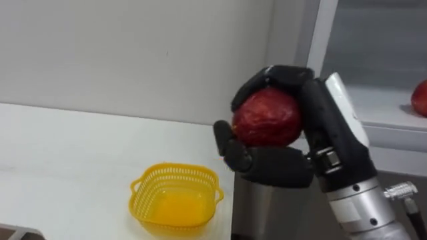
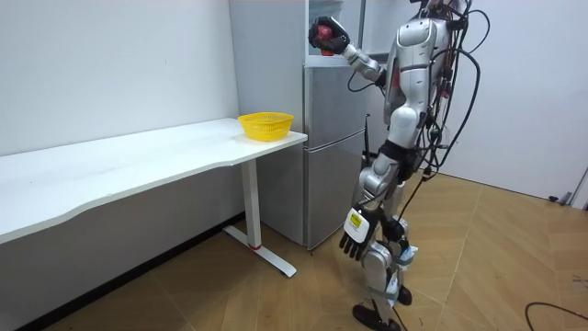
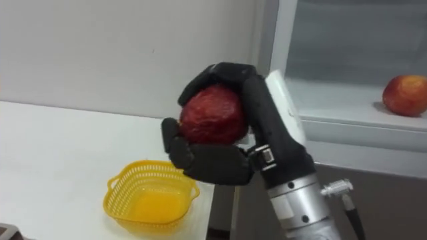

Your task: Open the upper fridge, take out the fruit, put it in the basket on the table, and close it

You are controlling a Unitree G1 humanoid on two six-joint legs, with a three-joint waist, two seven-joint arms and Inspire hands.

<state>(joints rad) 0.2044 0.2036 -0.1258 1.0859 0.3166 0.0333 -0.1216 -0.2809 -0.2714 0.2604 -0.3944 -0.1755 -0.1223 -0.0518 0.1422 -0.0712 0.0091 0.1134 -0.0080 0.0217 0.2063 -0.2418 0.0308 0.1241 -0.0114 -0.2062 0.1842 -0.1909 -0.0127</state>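
The right hand (image 1: 319, 127), fingers and thumb curled round the dark red round fruit (image 1: 267, 117), holds it aloft just outside the open upper fridge (image 1: 381, 112), so retrieval looks nearly done, and the next move probably calls for carrying it left and down into the yellow plastic mesh basket (image 1: 175, 198) on the white tabletop (image 1: 67, 147).

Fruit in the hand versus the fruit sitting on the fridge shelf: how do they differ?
The held fruit is dark red all over; the shelf fruit is lighter red with a yellowish patch. The held fruit is gripped in the right hand, outside the fridge; the shelf fruit rests on the fridge shelf, untouched. Both are round and red.
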